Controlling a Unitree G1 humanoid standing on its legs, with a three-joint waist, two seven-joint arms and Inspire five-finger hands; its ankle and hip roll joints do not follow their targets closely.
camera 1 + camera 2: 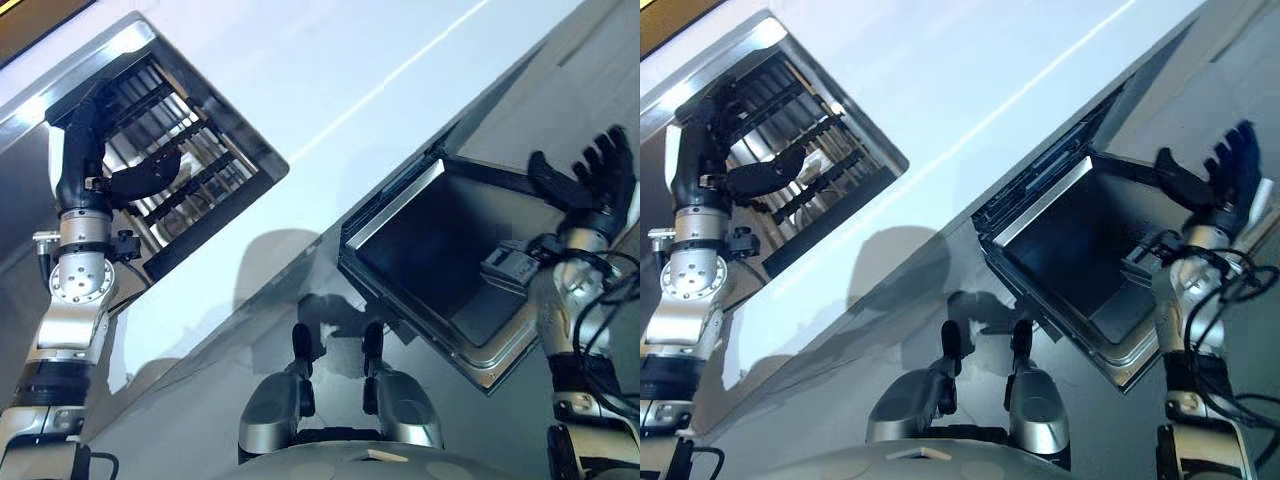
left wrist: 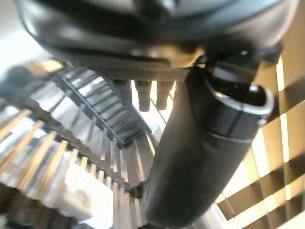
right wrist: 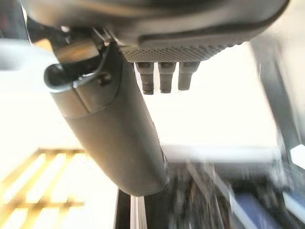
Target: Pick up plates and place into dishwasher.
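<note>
Left hand (image 1: 150, 178) sits over the dish rack (image 1: 195, 150) set into the white table (image 1: 330, 90). Fingers run out fairly straight above the dark tines, thumb apart, nothing held. In its wrist view the thumb (image 2: 205, 143) hangs just above the rack wires, with a small white block (image 2: 78, 198) lodged among them beside it; I cannot tell what it is.

Right hand (image 1: 590, 180) is raised and spread wide, palm empty, beside the far edge of the dark panel (image 1: 440, 265) with its pale metal rim. I take that for the inner side of the dishwasher's lowered door.

No plate in sight: none in either hand, none on the table, none I can make out standing in the rack. My judgement is that a pickup comes next, and I have no target to steer at.

Risks as I read them:
- Left fingers are close to the tines. Lowering or curling could snag a finger between wires and drag the rack.
- Right hand is near the door's rim. A blind sweep inward could knock it.
- Glare washes out the right wrist view, so judging depth for any reach on that side is poor.

Writing: no brand, label or print readable anywhere.
</note>
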